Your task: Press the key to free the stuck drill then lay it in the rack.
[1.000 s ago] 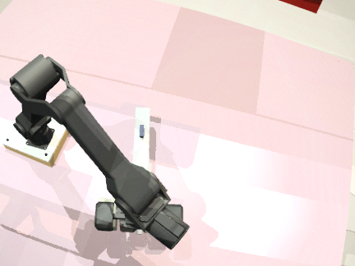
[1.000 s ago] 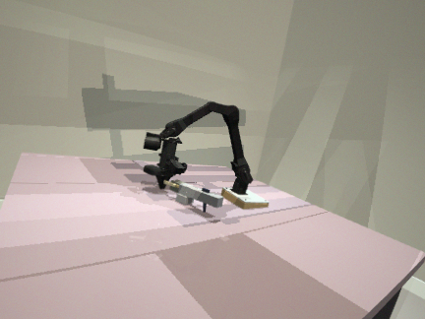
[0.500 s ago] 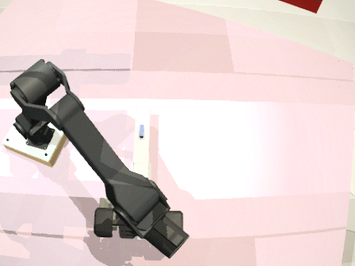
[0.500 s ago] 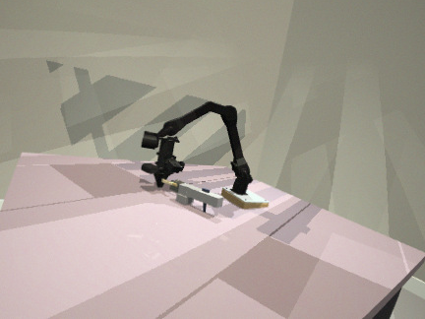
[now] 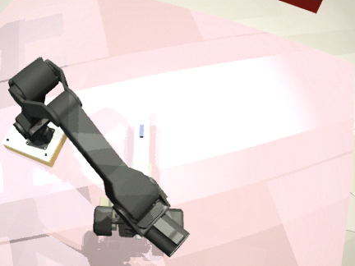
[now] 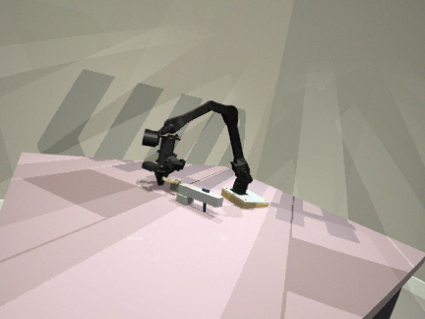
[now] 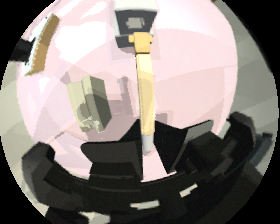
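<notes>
Gripping the drill's (image 6: 170, 180) (image 7: 146, 95) grey tip, 1 hand (image 6: 159, 179) (image 7: 143, 121) holds it between 2 fingers.

So the claw (image 7: 143, 121) has its fingers closed on the pale grey tip of a long yellow drill (image 7: 145, 95), whose orange collar is at the other end, right by the grey block (image 7: 136, 25). Left of the drill in the shot there's a beige-grey grooved rack (image 7: 90, 104) on the pink tabletop (image 7: 200, 82), and further out past it, a wood-edged white plate (image 7: 44, 45).
</notes>
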`<state>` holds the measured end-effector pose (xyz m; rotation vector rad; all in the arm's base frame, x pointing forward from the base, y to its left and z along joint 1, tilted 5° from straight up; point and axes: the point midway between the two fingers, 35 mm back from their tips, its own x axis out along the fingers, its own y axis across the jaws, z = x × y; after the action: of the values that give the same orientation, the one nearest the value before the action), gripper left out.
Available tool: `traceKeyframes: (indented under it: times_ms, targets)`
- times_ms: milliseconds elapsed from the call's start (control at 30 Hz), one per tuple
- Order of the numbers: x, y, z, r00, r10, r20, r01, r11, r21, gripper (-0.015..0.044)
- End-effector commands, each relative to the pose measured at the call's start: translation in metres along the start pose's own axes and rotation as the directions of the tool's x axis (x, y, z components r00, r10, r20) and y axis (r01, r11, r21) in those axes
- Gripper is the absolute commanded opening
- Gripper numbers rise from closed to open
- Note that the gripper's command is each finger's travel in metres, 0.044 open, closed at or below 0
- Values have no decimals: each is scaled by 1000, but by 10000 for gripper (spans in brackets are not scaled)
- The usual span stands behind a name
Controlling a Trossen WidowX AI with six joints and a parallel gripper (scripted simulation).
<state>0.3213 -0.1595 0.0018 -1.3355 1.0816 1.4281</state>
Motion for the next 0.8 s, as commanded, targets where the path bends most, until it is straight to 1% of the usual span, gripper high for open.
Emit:
traceKeyframes:
  times_ms: [0, 767]
  targets:
    - [-3, 0, 0, 1000, 1, -1, -1, 1000, -3, 0]
    - [-17, 0, 2, 1000, 1, -1, -1, 1000, -3, 0]
